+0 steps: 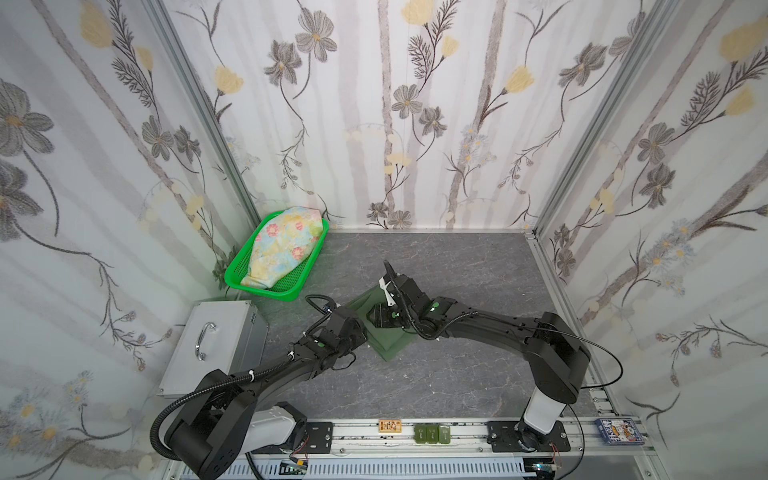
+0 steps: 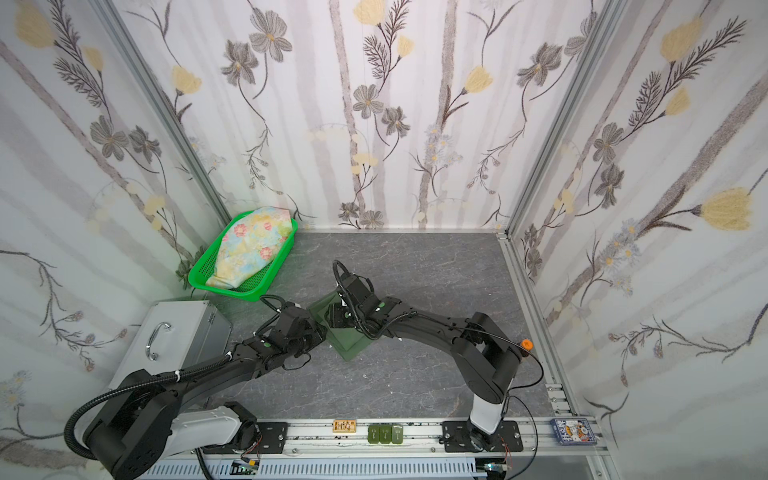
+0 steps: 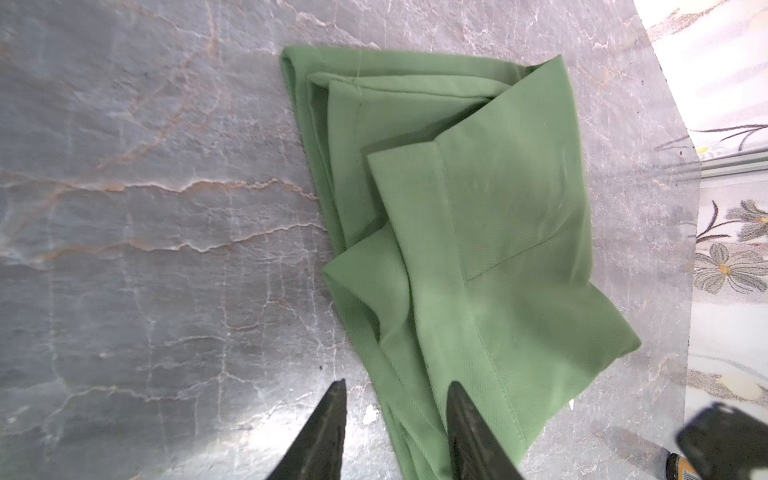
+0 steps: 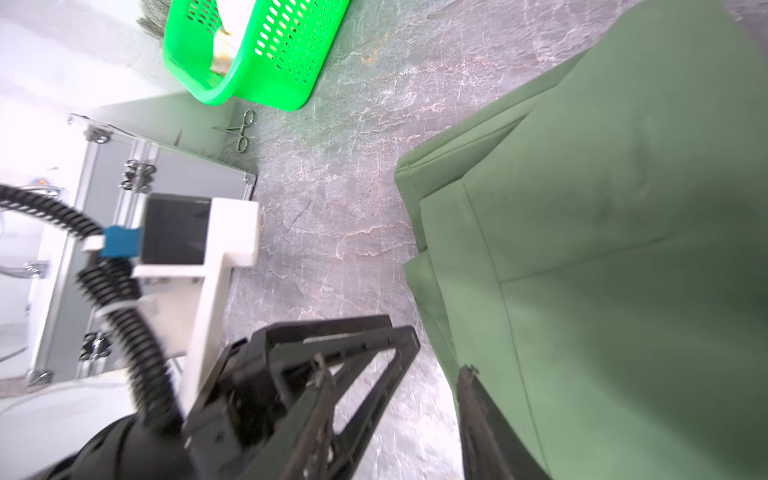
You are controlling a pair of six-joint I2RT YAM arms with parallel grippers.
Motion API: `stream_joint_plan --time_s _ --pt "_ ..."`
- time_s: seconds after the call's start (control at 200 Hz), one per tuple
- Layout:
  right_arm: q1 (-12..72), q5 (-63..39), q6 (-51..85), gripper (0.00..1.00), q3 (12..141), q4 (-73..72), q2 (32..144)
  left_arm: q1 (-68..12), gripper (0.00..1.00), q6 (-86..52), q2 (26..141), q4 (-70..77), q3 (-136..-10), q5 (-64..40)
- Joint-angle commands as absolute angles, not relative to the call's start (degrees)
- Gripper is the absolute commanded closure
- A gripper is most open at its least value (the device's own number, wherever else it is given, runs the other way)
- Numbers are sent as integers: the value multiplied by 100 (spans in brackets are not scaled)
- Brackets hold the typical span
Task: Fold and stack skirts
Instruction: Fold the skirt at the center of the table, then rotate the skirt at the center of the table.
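Note:
The dark olive-green skirt (image 1: 388, 347) (image 2: 348, 348) lies folded in several layers mid-table, with both wrists over it. In the left wrist view the skirt (image 3: 478, 228) shows its stacked edges. My left gripper (image 3: 397, 384) is open, one fingertip over the skirt's edge and the other over bare table. In the right wrist view my right gripper (image 4: 395, 365) is open too, one fingertip above the skirt (image 4: 623, 249) edge, nothing pinched. The pastel flowered skirt (image 1: 282, 245) (image 2: 249, 245) lies bundled in the green basket (image 1: 232, 282).
A silver case with a handle (image 1: 212, 345) stands at the left, close to the left arm. Small metal scissors (image 4: 241, 131) lie between case and basket (image 4: 266, 54). The front rail holds a wooden block (image 1: 390, 426), green blocks (image 1: 432, 433) and a card deck (image 1: 619, 432).

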State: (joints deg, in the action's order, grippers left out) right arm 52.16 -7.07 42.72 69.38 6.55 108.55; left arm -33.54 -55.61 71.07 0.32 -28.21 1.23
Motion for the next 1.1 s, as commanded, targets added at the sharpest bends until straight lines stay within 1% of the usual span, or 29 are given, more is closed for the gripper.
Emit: stream_joint_plan --time_s 0.0,0.065,0.085,0.095,0.175,0.2,0.24,0.43,0.565,0.804,1.094 --pt "4963 -594 4160 54 6626 449 10608 -3345 54 -5429 7141 70 -3018 228" --pt "4751 -659 4076 63 6410 415 10548 -3340 54 -5246 7182 62 -3217 285" --pt "4746 -676 4040 67 6364 406 10543 -3340 54 -5184 7189 62 -3282 291" --pt "4603 -676 4018 69 6339 405 10552 -3340 54 -5155 7189 62 -3323 290" --pt "4401 -563 3903 95 6239 404 10656 -3340 56 -4992 7551 62 -3658 294" --pt "4355 -569 3858 100 6225 391 10714 -3340 58 -4963 7671 66 -3757 290" --pt "4302 -566 3841 100 6211 387 10800 -3340 61 -4925 7891 69 -3918 299" --pt "4203 -651 3860 100 6065 259 11062 -3333 67 -4904 9088 112 -4537 300" --pt "4142 -652 3887 100 5906 238 11110 -3323 68 -4865 9692 158 -4868 351" --pt "4128 -749 4147 100 5497 0 11092 -3165 70 -4781 10385 158 -5192 368" --pt "4128 -953 4543 100 5081 -436 11080 -3145 70 -4377 10893 152 -5735 356"
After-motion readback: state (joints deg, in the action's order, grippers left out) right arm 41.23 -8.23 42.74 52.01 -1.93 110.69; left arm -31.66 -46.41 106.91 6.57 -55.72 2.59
